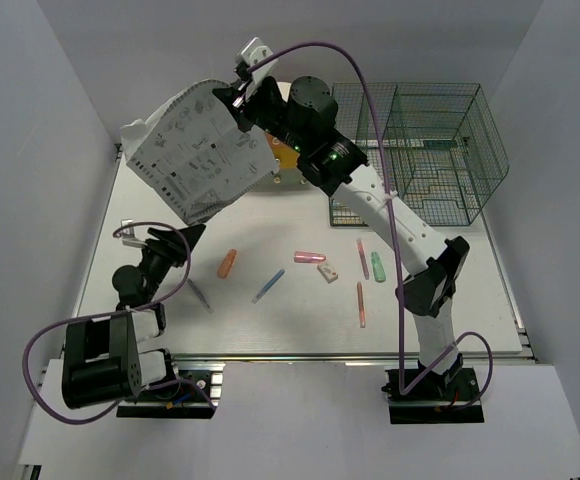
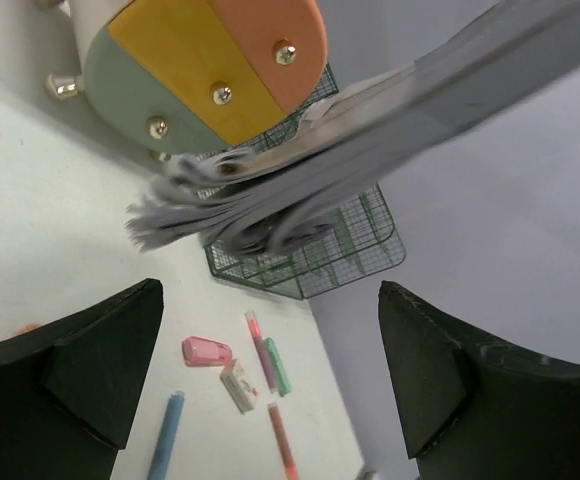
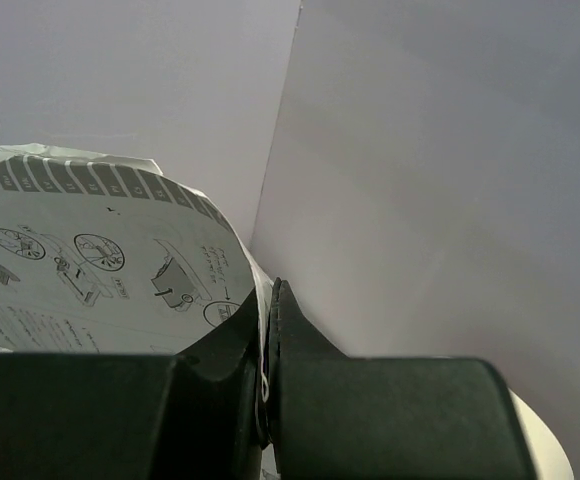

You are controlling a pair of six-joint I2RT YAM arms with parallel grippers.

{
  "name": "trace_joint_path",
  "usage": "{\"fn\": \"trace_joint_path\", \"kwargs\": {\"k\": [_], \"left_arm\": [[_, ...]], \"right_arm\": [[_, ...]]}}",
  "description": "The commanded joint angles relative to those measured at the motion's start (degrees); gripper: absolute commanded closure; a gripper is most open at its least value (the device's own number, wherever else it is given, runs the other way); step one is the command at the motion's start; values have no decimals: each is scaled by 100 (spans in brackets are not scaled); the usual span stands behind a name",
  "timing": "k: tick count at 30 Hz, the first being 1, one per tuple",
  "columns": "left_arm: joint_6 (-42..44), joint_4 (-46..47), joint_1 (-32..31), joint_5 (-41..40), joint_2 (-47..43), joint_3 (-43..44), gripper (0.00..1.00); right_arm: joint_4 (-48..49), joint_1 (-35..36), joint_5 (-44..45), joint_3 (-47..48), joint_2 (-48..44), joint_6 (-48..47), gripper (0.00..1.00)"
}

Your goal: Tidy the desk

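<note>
A thick white printed paper booklet is pinched at 1 edge by the right end effector, whose fingers are pressed tight on the sheets. It is held high over the far left of the large white rectangular desk, apparently so that its sagging, bowed pages clear everything beneath. In the left wrist view the booklet is seen fanned out above the rounded drawer box with green, yellow and orange fronts. It has probably been raised for passing to the left end effector.

The left end effector is spread wide with nothing between its fingers, low over the desk's left side, close to the lifted paper.

The desk lies beneath both arms, with its metal rail at the near edge. An orange marker, a blue pen and a green highlighter lie scattered on it, not yet sorted.
</note>
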Motion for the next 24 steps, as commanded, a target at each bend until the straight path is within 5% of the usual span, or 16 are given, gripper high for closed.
{"fn": "trace_joint_path", "kwargs": {"k": [1, 9, 24], "left_arm": [[606, -414, -33, 19, -650, 384, 2], [3006, -3898, -85, -216, -2698, 1316, 2], [4027, -5457, 46, -155, -3016, 1325, 2]], "right_arm": [[702, -24, 163, 215, -671, 193, 100], [562, -24, 93, -93, -917, 298, 100], [500, -112, 40, -269, -1173, 421, 100]]}}
